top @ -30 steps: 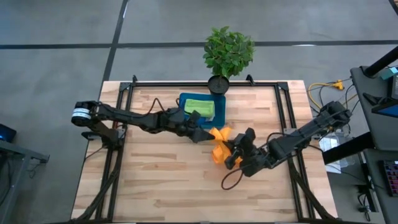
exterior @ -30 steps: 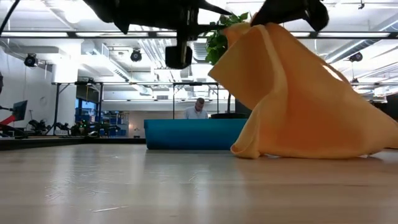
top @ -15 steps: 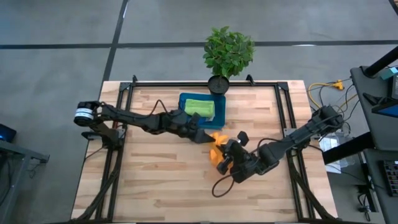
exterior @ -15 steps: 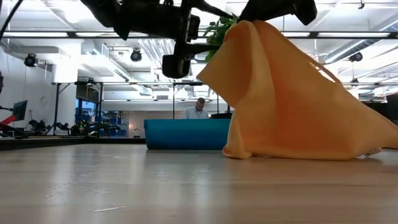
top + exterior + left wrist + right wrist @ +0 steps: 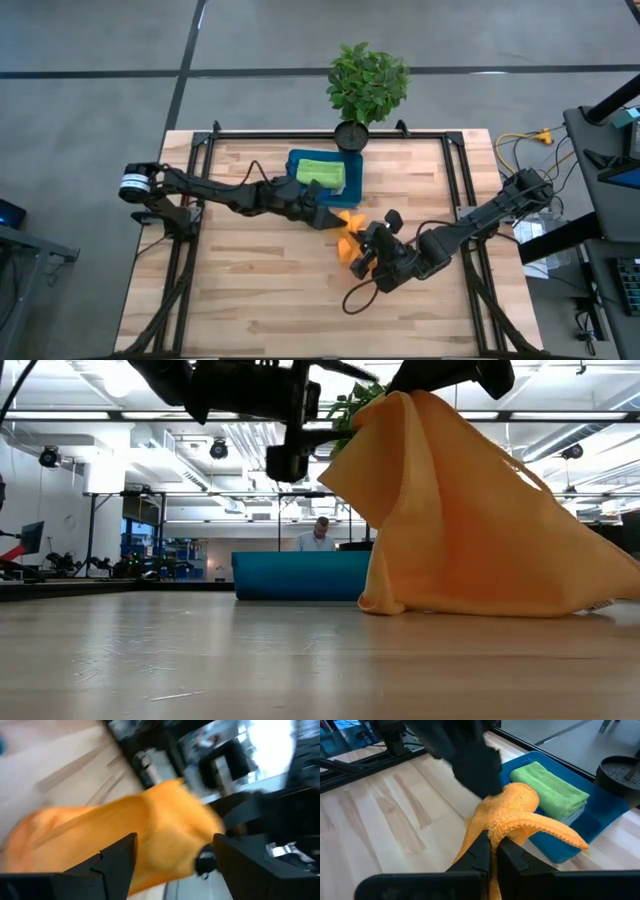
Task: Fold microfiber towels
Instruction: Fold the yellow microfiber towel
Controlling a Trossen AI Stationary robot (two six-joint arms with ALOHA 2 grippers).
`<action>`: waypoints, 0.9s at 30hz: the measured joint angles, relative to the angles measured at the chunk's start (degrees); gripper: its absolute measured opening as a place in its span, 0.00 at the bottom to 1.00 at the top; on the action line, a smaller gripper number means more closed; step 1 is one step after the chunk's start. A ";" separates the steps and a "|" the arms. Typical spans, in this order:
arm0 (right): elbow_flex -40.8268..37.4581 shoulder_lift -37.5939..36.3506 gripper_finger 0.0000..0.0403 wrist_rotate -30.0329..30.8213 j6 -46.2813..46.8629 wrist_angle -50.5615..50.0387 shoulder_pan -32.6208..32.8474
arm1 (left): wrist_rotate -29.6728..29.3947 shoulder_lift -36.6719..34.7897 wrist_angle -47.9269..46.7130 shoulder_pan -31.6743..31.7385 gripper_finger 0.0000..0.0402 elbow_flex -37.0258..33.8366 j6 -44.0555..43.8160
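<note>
Right wrist view: right gripper (image 5: 492, 851) jaws pinching orange towel (image 5: 512, 817) by raised fold, rest draped on tabletop (image 5: 250, 290) near blue tray (image 5: 352, 185). Left gripper (image 5: 172, 852) jaws spread, just beside cloth. Towel soft, limp, light, sags. Best hold: corners or hem, then pull taut.

**Even indoor light, one badly smeared wrist view**

The high view is evenly lit and sharp, with only faint, soft shadows on the table (image 5: 260, 280). In the low view, ceiling lamps (image 5: 219, 449) shine above the blue tray (image 5: 300, 575), the nearest table boards are out of focus and the arms overhead read as dark silhouettes. The left wrist view is heavily motion-blurred: the orange towel (image 5: 125, 835) smears, and a window beyond it blows out white. The right wrist view is bright and sharp.
</note>
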 joint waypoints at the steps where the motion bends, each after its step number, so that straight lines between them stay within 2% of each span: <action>1: 0.00 0.00 0.02 -0.02 0.00 0.07 0.00 | -0.11 0.12 1.87 0.02 0.62 0.00 -0.06; 5: -0.02 0.00 0.02 -0.11 -0.01 0.13 0.00 | -0.05 1.31 3.41 0.28 0.59 0.65 -0.17; 8: -0.03 0.00 0.02 -0.14 -0.26 0.14 -0.03 | 2.46 2.46 3.40 0.62 0.50 0.79 -0.15; 11: -0.04 0.00 0.02 -0.14 -0.45 0.16 -0.13 | 4.31 3.57 3.55 0.84 0.33 0.74 -0.13; 15: -0.09 0.00 0.02 -0.14 -2.37 0.16 -0.15 | 4.95 3.69 4.90 1.94 0.06 0.74 2.16; 21: -0.05 -0.13 0.02 -0.10 -3.04 0.22 -0.15 | 5.84 3.11 4.78 3.24 0.01 0.97 5.23; 25: 0.66 -0.33 0.02 -0.14 -3.09 0.09 -0.13 | 8.91 2.58 4.44 3.43 0.00 1.03 8.34; 27: 0.85 -0.90 0.02 -0.51 -3.09 -0.07 -0.13 | 10.72 1.84 1.35 3.43 0.00 1.04 11.13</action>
